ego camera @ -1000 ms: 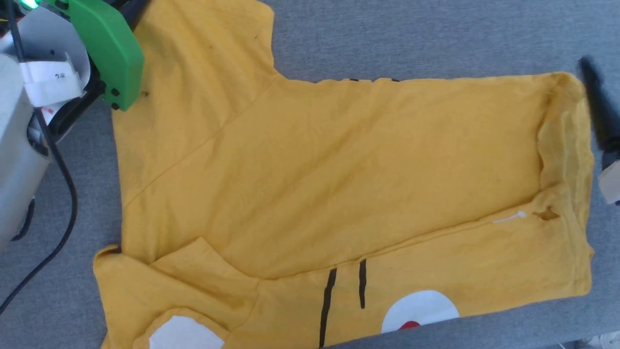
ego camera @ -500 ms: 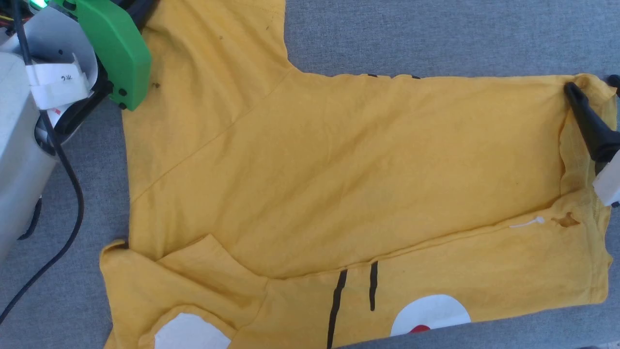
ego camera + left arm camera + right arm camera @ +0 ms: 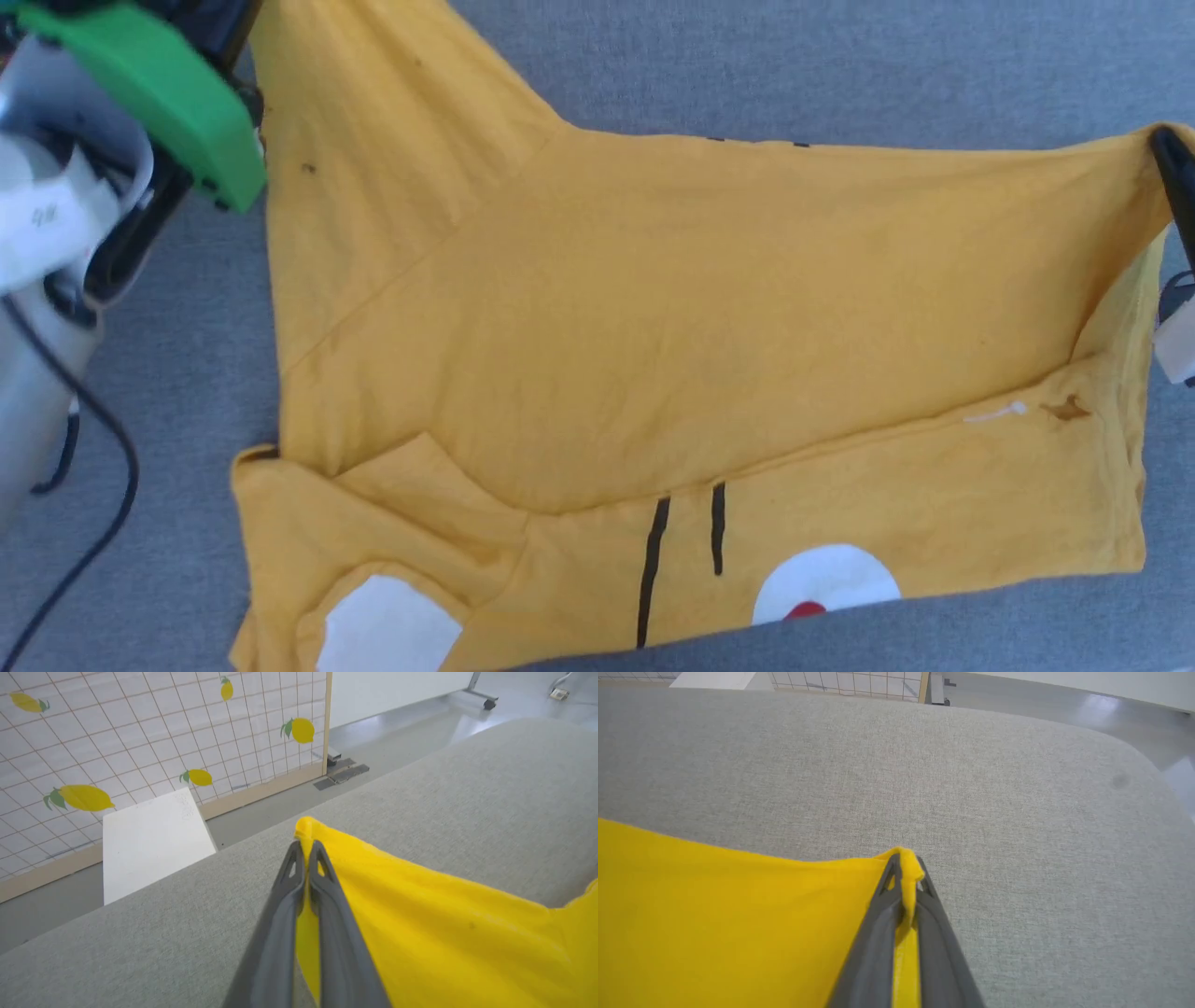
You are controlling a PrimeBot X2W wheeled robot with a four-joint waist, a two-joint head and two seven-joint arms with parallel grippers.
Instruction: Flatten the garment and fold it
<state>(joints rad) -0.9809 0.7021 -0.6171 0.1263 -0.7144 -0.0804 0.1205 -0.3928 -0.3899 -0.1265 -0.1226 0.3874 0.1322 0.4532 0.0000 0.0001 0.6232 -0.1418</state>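
Readable text: none.
Item 1: white tag (image 3: 42,217) on the left arm (image 3: 28,392), head view. It carries a small dark mark, too blurred to read.
Item 2: print on the garment (image 3: 653,308), made up of black stripes, white patches and a red dot. It is pictorial, not lettering.

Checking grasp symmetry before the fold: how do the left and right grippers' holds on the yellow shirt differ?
In its wrist view the left gripper has the garment spreading right of its fingers; the right gripper has it spreading left. Beyond the left gripper the grey table ends before a lemon-patterned screen; beyond the right gripper the table continues. Shared: both jaws are shut on a yellow corner.
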